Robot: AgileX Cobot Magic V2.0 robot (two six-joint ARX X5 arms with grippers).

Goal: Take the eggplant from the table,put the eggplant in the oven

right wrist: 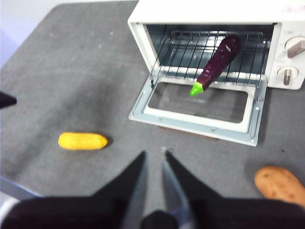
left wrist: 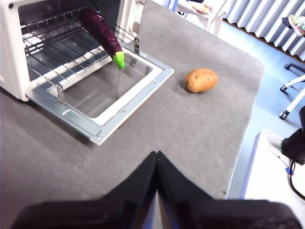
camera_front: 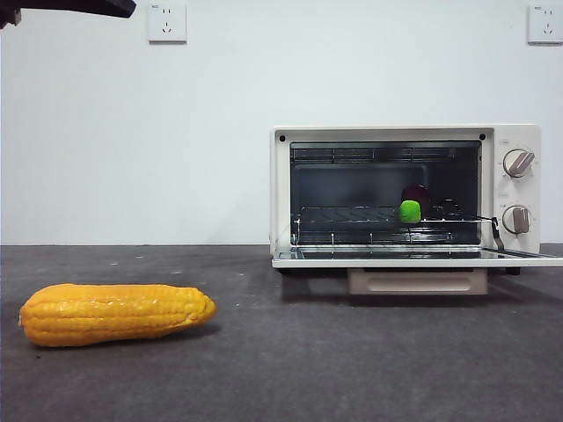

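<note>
While both my arms hang high above the table [left wrist: 157, 124], the eggplant [right wrist: 217, 64] lies on the wire rack [right wrist: 190, 55] inside the oven [right wrist: 209, 14], slanting from the back toward the front, its green cap [right wrist: 196, 89] poking just past the rack's front edge over the door [right wrist: 198, 107], which lies folded down flat. My left gripper [left wrist: 156, 160] is clenched on nothing, jaw tips touching. My right gripper [right wrist: 153, 160] holds nothing either, its jaws nearly closed with a thin gap between them. A corn cob [camera_front: 114, 312] lies on the table well apart from the oven, on its hinge-free left side, and a potato [left wrist: 201, 79] sits near the table's edge beyond the door's corner.
</note>
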